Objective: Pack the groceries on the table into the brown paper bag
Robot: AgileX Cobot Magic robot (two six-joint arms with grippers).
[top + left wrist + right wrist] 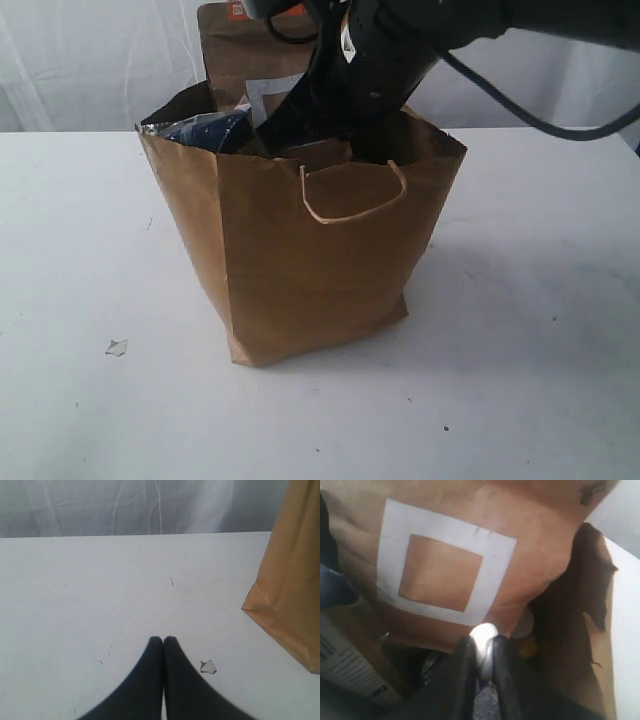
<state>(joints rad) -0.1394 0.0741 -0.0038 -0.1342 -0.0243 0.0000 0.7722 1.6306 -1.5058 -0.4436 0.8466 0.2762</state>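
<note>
Ext: brown paper bag (pixel 300 260) is standing upright mid-desk (pixel 540 350). The right arm (pixel 380 60) is reaching down into its mouth. Brown pouch (pixel 250 60) is sticking up at the back, and a dark packet (pixel 210 130) is showing at the left rim.

L wrist: left gripper (pixel 163 640) is hanging over bare desk, tips pressed together, holding nothing. A white scrap (pixel 208 667) is lying just beside it, w/ the bag corner near.

R wrist: right gripper (pixel 484 642) is sitting inside the bag, in front of the pouch's grey square (pixel 440 560). Its tips are standing narrow w/ a small white rounded thing (pixel 484 632) between them; can't tell if it's clamped.
</note>
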